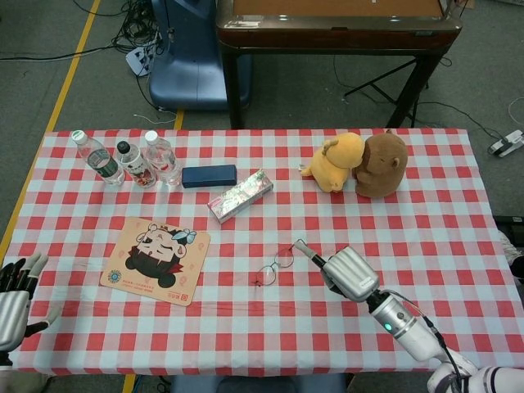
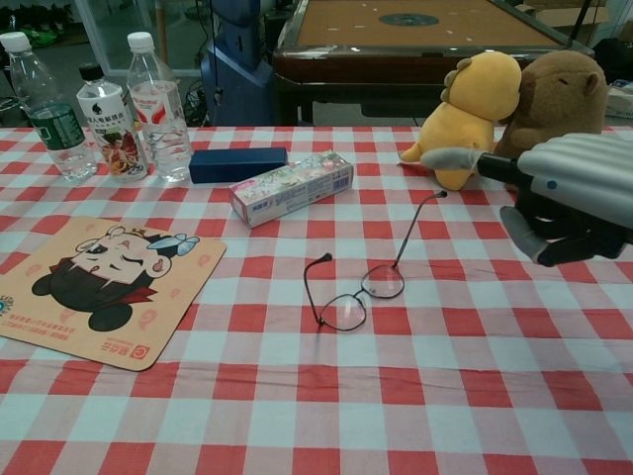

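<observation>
From the head view, the checkered tabletop [image 1: 458,213] carries three water bottles [image 1: 131,158], a dark blue case [image 1: 209,176], a patterned box [image 1: 240,196], a cartoon mouse pad [image 1: 156,259] and two plush toys [image 1: 360,164]. The glasses [image 1: 274,266] lie mid-table, thin-framed, just left of the right robot hand [image 1: 348,273], which holds nothing, only its index finger extended. The left robot hand [image 1: 16,293] sits at the table's edge, fingers spread.

In the chest view, the glasses [image 2: 358,287] rest lenses-down with both temples raised; nothing blocks them. The right robot hand [image 2: 564,198] hovers beside them, apart.
</observation>
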Robot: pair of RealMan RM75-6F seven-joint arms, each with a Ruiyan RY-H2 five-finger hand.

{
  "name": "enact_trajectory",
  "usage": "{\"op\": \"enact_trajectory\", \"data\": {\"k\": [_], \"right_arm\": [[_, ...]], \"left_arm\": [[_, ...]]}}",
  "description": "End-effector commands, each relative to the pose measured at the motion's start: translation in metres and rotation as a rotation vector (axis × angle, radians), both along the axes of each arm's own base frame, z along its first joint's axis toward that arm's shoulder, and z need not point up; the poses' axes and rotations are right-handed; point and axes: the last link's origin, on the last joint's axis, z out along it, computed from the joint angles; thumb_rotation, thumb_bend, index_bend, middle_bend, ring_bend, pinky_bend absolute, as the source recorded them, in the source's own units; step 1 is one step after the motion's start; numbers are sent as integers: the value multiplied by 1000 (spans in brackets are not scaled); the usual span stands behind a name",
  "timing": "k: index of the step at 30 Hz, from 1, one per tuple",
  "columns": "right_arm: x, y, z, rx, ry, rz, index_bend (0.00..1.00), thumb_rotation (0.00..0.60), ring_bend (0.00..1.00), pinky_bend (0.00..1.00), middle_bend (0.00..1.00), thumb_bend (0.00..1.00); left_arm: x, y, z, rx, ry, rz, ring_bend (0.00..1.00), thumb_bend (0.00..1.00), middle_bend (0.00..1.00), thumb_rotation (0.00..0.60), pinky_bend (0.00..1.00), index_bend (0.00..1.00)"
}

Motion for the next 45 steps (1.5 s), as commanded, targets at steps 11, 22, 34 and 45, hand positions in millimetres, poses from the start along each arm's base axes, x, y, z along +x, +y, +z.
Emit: {"op": "enact_trajectory", "data": {"k": [11,22,34,45], "right_arm": [[-29,-17,3,-30,27,-128,0,600,1000,967,1000,731],[-26,-35,-20,28,60,-136,0,600,1000,967,1000,750],[-17,-33,-44,99,84,-111,0,600,1000,968,1000,755],[-9,-26,-67,171,99,-87,0,600,1000,968,1000,755]], "left_arm": [[3,0,-3,-11,8,3,0,254,0,600,0,0],[3,-1,-4,-18,15,17,0,254,0,600,0,0],[5,-2,-4,-22,21,18,0,254,0,600,0,0],[4,-2,-5,-24,20,21,0,255,0,600,0,0]]}}
